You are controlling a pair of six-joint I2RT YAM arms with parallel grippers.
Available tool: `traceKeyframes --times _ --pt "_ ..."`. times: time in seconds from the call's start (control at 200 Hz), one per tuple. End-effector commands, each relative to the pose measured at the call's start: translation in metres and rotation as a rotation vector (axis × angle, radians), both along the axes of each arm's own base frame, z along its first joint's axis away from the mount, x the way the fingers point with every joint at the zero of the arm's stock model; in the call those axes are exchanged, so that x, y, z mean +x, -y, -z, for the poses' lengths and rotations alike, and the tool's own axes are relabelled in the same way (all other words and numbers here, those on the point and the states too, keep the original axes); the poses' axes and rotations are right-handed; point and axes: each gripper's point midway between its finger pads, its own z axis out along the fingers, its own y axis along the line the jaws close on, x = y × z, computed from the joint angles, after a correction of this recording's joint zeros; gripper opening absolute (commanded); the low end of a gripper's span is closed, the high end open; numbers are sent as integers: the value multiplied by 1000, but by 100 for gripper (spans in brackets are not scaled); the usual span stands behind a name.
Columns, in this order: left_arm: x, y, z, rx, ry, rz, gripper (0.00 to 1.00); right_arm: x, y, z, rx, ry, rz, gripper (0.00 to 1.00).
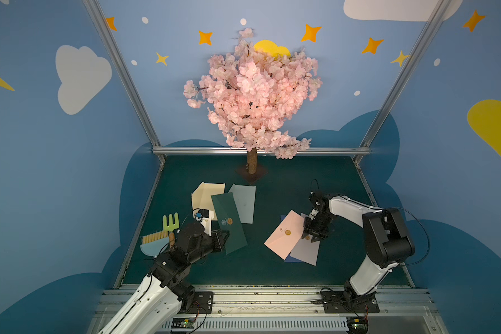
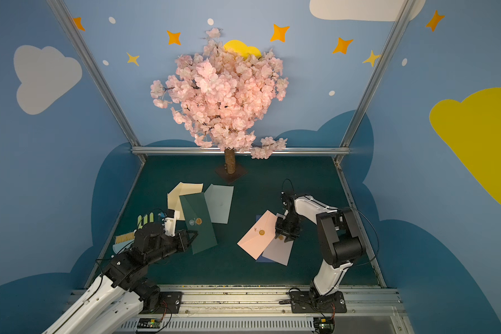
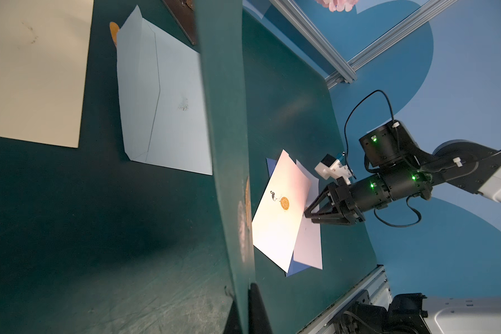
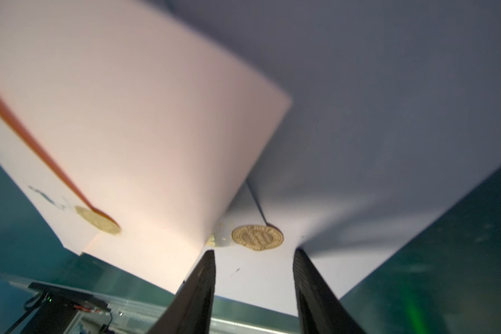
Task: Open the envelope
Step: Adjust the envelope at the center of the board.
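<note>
A dark green envelope (image 1: 229, 222) (image 2: 200, 222) with a gold seal is held at its near edge by my left gripper (image 1: 224, 236) (image 2: 193, 234), which is shut on it. In the left wrist view this envelope (image 3: 223, 144) stands edge-on between the fingers of the gripper (image 3: 245, 292). On the right lie a pink envelope (image 1: 284, 234) (image 4: 128, 115) and a lavender envelope (image 1: 307, 251) (image 4: 388, 115), overlapping. My right gripper (image 1: 313, 238) (image 2: 285, 238) (image 4: 253, 254) is open just above the lavender one, its fingers either side of the gold seal (image 4: 257, 237).
A cream envelope (image 1: 206, 196) and a pale blue envelope (image 1: 245, 205) lie partly under the green one. A dark blue sheet (image 1: 289, 260) sits beneath the right-hand pile. A blossom tree (image 1: 252, 164) stands at the back. A green rake (image 1: 171, 222) and brush (image 1: 154, 240) lie at the left edge.
</note>
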Motion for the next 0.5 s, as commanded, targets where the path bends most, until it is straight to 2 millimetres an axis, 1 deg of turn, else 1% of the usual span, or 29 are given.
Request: traceKeyframes --times 0.0,0.155,0.235,0.3,0.36,0.411,0.461,0.496 --pt "0 -3 -6 8 18 1 3 25 16 -1 -60 91 -2 47" --pt "-1 -2 -6 -1 16 4 3 29 33 -12 -90 114 44 47" --pt "-1 -1 -7 -6 17 10 3 30 37 -23 -97 140 49 47" --pt "-1 2 -10 -15 25 21 3 31 34 -34 -89 165 38 47" --pt "0 5 -15 -24 38 37 3 32 27 -46 -73 195 15 47" --pt "1 7 -18 -26 44 49 3 32 16 -59 -50 231 -20 47" --pt "2 8 -20 -19 47 52 3 32 1 -72 -17 275 -61 48" --pt "4 8 -20 -14 46 49 3 33 -15 -79 32 301 -97 48"
